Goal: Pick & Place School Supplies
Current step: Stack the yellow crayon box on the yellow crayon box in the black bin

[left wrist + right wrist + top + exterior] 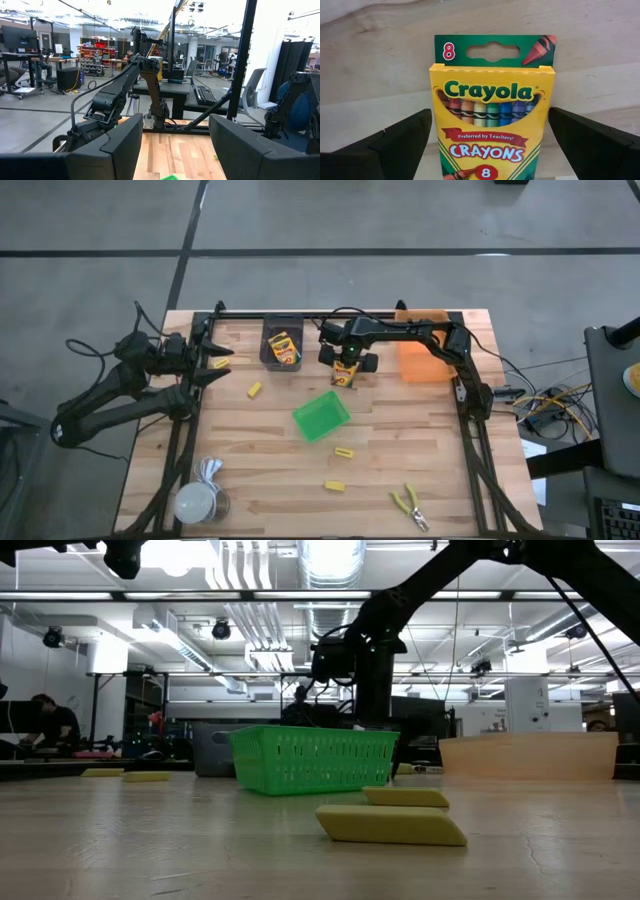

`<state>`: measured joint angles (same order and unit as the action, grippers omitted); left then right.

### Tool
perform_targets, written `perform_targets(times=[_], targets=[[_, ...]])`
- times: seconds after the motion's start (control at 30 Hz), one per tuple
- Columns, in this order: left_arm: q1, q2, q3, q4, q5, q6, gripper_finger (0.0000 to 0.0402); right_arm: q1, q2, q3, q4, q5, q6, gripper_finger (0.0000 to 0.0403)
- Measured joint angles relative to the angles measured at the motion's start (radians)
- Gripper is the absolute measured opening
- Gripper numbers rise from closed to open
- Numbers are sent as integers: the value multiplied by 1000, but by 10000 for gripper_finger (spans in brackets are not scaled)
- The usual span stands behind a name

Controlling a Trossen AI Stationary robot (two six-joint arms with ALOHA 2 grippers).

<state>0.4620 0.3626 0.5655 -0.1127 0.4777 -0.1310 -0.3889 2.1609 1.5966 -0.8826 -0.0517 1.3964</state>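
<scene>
Stretching across the slatted wooden bench (400,470), the right claw (490,145) is hovering wide open, fingers either side of a flat yellow-and-green cardboard crayon box (492,110) lying by the grey bin (282,348). The left claw (222,363) is waiting open at the bench's edge.

Yellow-green crayon box (492,115) flat on wood, face up, label readable; second crayon box (284,349) inside grey bin (267,352); four small yellow blocks (254,390) (344,452) (334,486) scattered flat mid-table; yellow-handled pliers (409,505) lying near front right edge
</scene>
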Motion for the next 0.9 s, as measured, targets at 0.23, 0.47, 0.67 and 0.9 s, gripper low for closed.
perform_targets(times=[0.23,0.47,0.67,0.9], targets=[[0,0,0,0,0,0,234,0,-2,-16,3,4,-1,400],[0,0,0,0,0,0,234,0,-2,-18,-18,8,-2,400],[0,0,0,0,0,0,234,0,-2,-20,-58,10,-38,400],[0,0,0,0,0,0,234,0,-1,-21,-86,10,-42,400]])
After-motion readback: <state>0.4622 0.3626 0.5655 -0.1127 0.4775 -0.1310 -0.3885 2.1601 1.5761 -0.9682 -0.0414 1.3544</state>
